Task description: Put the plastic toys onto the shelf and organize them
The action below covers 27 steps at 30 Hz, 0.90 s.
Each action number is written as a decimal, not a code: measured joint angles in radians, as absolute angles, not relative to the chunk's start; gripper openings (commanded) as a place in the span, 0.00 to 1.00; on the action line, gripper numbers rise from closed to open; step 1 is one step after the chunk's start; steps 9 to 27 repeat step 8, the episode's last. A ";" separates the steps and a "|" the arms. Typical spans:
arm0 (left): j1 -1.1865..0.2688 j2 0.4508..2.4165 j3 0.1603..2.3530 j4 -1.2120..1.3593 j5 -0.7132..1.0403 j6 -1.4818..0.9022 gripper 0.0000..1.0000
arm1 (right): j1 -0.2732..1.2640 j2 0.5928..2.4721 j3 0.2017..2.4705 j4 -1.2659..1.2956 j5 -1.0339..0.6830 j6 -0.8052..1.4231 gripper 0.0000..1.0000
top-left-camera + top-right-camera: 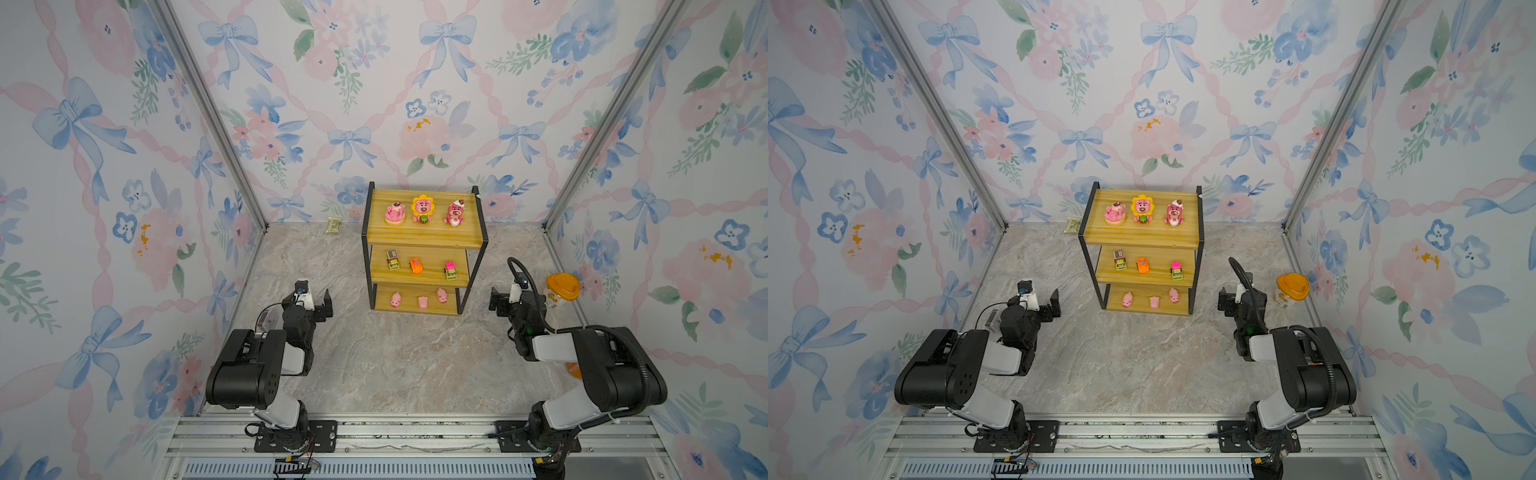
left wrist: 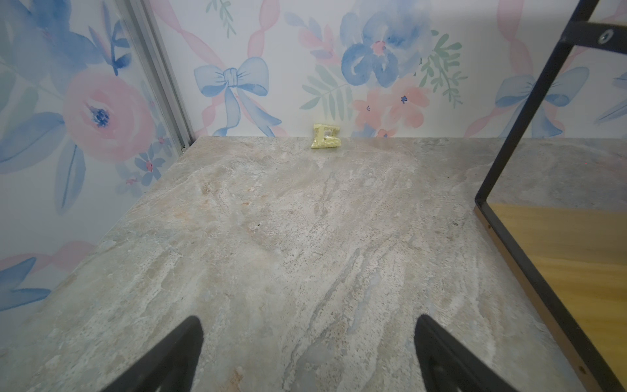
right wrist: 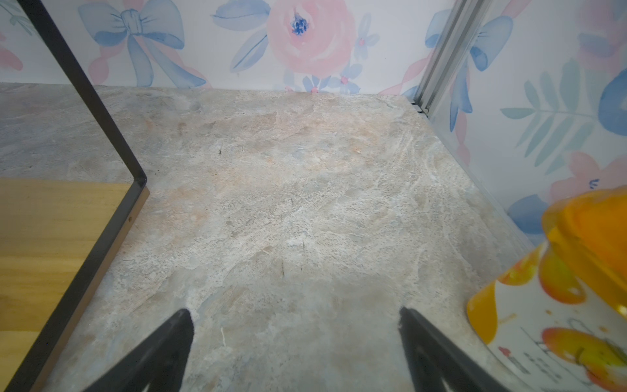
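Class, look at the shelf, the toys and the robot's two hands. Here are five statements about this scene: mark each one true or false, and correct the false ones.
1. All three bears stand on the top board of the shelf. True.
2. The orange car sits between the green car and the pink car. True.
3. One of the pigs lies on the table. False: all three are on the bottom board.
4. The left hand holds a car. False: it is open and empty.
5. The cup stands on the shelf. False: it stands on the table near the right hand.
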State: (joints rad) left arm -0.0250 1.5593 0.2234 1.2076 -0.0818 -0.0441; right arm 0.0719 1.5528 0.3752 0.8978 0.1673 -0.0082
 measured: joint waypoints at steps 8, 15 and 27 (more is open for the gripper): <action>-0.026 1.559 0.224 1.208 -0.082 -0.044 0.98 | 0.072 1.553 0.376 0.894 0.167 -0.008 0.97; -0.026 1.559 0.224 1.208 -0.082 -0.044 0.98 | 0.072 1.553 0.376 0.894 0.167 -0.008 0.97; -0.026 1.559 0.224 1.208 -0.082 -0.044 0.98 | 0.072 1.553 0.376 0.894 0.167 -0.008 0.97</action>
